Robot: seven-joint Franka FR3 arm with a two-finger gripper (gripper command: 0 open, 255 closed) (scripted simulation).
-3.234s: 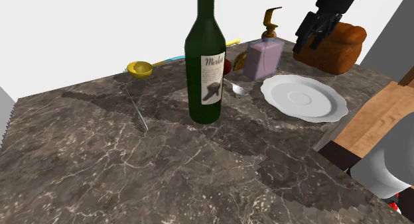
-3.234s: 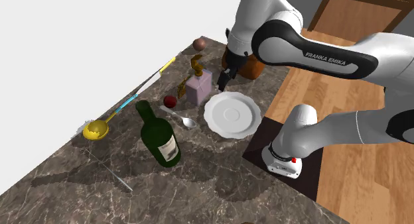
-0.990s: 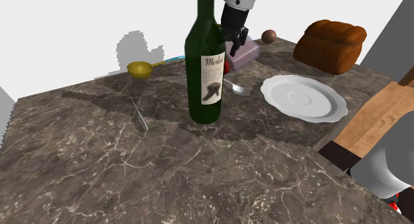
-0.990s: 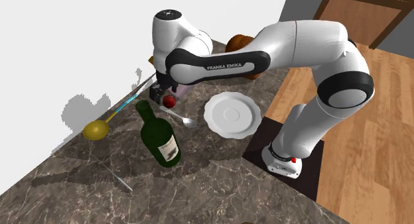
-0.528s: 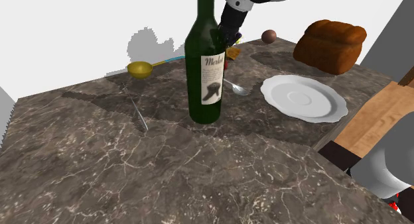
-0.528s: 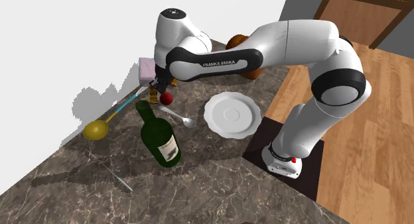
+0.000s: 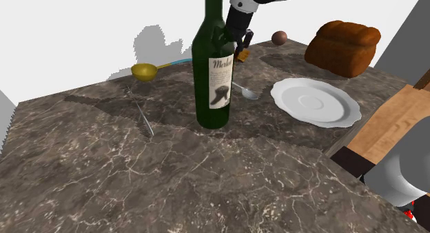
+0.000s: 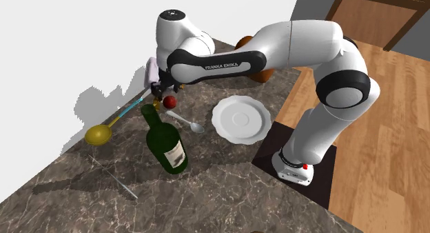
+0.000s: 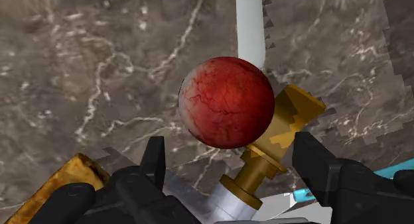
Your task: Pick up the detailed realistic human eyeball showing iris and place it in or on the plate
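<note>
eyeball point(image 9: 227, 102), red and veined, sits on the counter point(image 9: 99, 70) dead ahead of the pincer point(image 9: 230, 144), centred between two black fingers point(image 9: 154, 160) that stand wide apart, touching nothing. it's round, so no axis to line up. gold pump nozzle point(image 9: 278, 133) lies right against it. plate point(image 8: 241, 119) lies off to the second exterior view's right, past the spoon point(image 8: 195, 127).

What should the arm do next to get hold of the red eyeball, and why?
Probably ease down a little. The jaws stand open either side of the eyeball without touching it, and it seems to sit mostly beyond their tips. A gold pump lies right beside it, so go slowly.
</note>
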